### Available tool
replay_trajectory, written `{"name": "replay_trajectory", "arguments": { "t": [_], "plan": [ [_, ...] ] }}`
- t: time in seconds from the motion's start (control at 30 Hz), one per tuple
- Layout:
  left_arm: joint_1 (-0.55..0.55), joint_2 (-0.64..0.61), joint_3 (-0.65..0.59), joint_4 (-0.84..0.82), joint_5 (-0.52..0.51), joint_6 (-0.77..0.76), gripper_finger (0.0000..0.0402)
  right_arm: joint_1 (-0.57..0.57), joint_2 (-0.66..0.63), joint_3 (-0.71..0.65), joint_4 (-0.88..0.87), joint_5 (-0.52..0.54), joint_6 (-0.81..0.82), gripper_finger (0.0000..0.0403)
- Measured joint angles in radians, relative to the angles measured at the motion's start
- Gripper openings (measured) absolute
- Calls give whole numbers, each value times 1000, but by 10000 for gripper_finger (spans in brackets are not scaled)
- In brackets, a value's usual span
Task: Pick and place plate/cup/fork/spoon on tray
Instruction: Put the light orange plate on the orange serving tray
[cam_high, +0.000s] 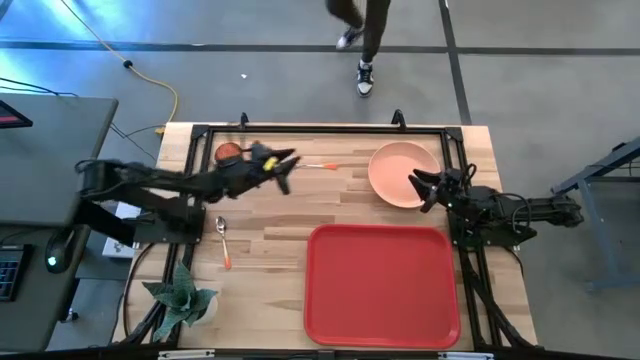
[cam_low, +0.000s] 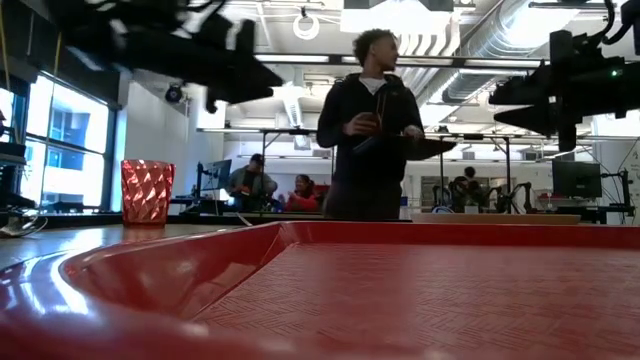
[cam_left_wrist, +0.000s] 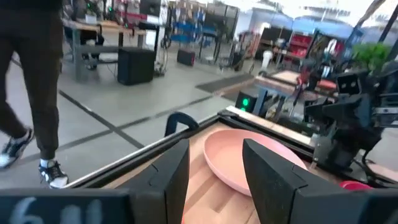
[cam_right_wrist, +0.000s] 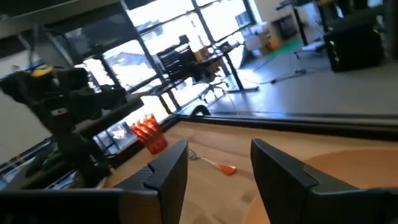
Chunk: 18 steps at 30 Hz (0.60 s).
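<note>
The peach-pink plate (cam_high: 400, 170) lies on the table at the far right, and also shows in the left wrist view (cam_left_wrist: 249, 158). The red tray (cam_high: 380, 285) lies at the near right. The orange-red cup (cam_high: 229, 152) stands at the far left. The fork (cam_high: 320, 165) lies between cup and plate. The spoon (cam_high: 224, 242) lies at the near left. My left gripper (cam_high: 286, 168) is open and empty, raised between cup and fork. My right gripper (cam_high: 420, 190) is open and empty above the plate's near right rim.
A black frame (cam_high: 320, 130) runs along the table's far edge. A small green plant (cam_high: 180, 295) stands at the near left corner. A person (cam_low: 370, 130) stands just beyond the far edge. Bare wood lies between the spoon and the tray.
</note>
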<state>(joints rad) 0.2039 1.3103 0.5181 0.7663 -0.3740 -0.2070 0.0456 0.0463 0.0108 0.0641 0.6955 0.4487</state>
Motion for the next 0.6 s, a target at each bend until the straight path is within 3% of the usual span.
{"name": "replay_trajectory", "arguments": {
  "t": [0.23,0.33,0.47,0.6],
  "plan": [
    [0,362,325,-18,130,-9,140,0,90,27,-78,77,131,146],
    [2,494,465,-77,135,-2,140,0,137,37,-105,108,138,139],
    [24,658,685,-227,130,18,140,0,189,56,-110,223,83,138],
    [54,823,968,-505,171,-14,140,0,208,93,-109,311,-2,138]
  ]
}}
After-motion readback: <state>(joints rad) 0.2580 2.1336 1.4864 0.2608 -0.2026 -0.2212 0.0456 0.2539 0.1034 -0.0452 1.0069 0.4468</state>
